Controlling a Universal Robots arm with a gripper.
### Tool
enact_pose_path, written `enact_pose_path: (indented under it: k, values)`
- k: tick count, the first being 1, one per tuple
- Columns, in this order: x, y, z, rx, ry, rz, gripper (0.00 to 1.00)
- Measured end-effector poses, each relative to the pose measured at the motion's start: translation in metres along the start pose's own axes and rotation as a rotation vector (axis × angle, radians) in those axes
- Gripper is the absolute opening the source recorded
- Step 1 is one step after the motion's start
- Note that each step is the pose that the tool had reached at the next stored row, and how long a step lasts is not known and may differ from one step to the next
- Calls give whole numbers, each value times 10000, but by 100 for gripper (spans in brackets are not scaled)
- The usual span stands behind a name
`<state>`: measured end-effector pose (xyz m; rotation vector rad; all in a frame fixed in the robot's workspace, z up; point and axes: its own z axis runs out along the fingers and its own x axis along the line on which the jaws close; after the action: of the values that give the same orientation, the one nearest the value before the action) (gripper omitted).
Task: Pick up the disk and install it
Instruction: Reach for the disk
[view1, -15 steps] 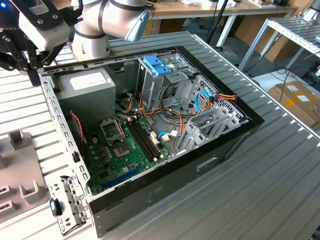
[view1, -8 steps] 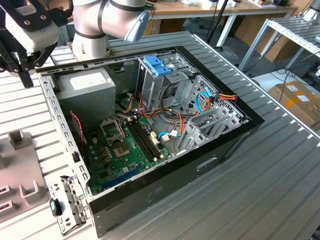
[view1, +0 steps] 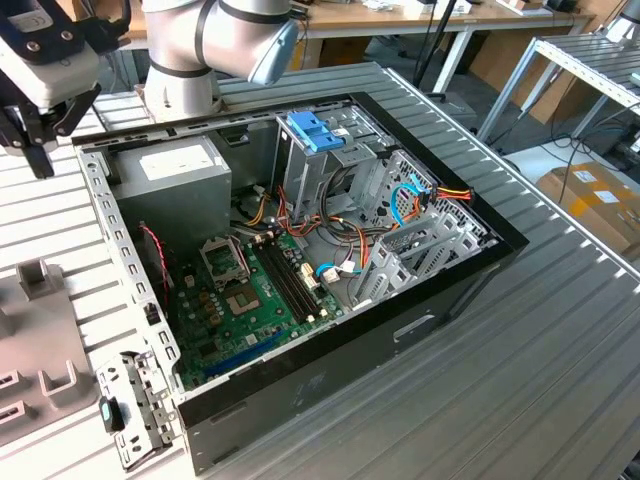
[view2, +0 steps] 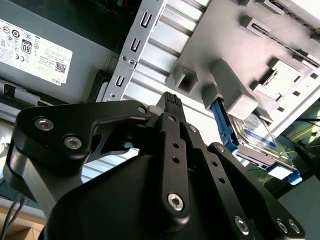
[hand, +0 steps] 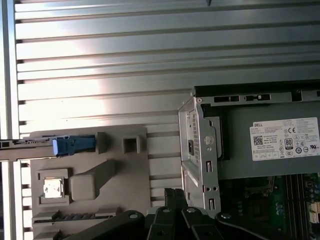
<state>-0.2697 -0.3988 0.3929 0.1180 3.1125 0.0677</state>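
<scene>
Black hand (view2: 171, 100), fingers (view2: 175, 135) pressed together and empty, points down near the disk (view2: 254, 134).

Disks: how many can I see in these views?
1. The disk sits in the grey fixture beside the case, with a blue bracket on it. More may be hidden inside the case.

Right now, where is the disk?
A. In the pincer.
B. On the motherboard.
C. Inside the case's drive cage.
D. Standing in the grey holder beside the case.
D: the disk stands on edge in the grey holder, outside the case.
</scene>
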Motion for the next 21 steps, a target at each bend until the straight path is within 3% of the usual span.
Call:
enact_pose_path:
  k: [12, 21]
  values:
    - [203, -15, -5, 0, 0, 0, 11]
    - [303, -23, -7, 1, 0, 0, 11]
